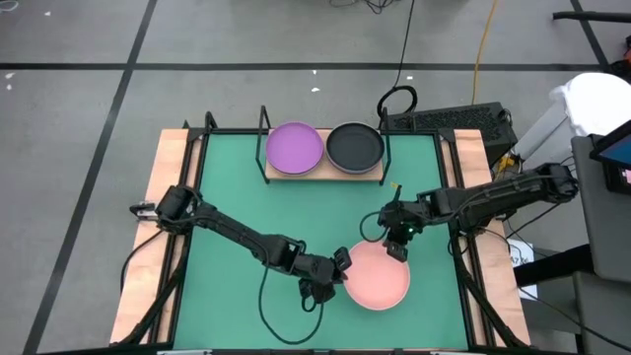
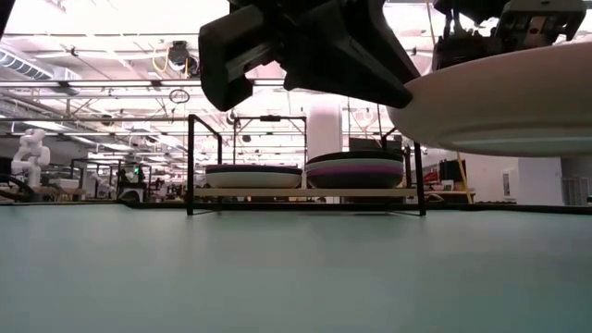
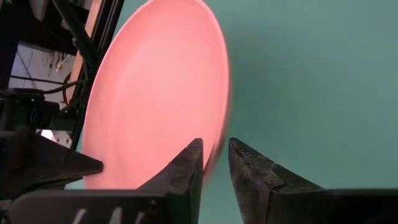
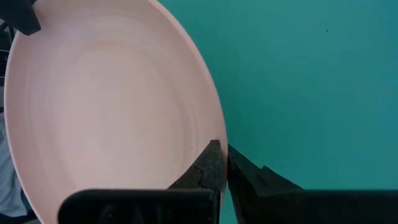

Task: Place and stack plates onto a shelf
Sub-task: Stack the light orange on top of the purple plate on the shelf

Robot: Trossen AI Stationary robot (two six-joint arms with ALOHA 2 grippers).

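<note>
The salmon pink plate [image 1: 380, 278] hangs over the table's near middle, lifted clear in the low view [image 2: 504, 102]. My right gripper [image 1: 398, 248] is shut on its far-right rim. My left gripper [image 1: 342, 266] is open at the plate's left edge, one finger on either side of the rim [image 3: 219, 140]. I cannot tell whether they touch it. The shelf [image 1: 323, 174] stands at the far edge, its board [image 2: 305, 192] carrying two stacks on black posts. A purple plate [image 1: 295, 148] tops the left stack and a dark grey plate [image 1: 354, 146] tops the right. My right gripper pinches the salmon plate's rim [image 4: 214, 134], one finger inside the bowl [image 4: 208, 163] and one on the outside. The fingers come down slanting from the table's right and far side. The plate is clear of the table and roughly level.
The green table top [image 1: 246, 197] lies bare between the plate and the shelf. Wooden strips [image 1: 168, 197] run along both sides. A black cable [image 1: 281, 316] loops near the left gripper. A keyboard-like device [image 1: 449, 120] sits beyond the far right corner. The room shows behind the shelf.
</note>
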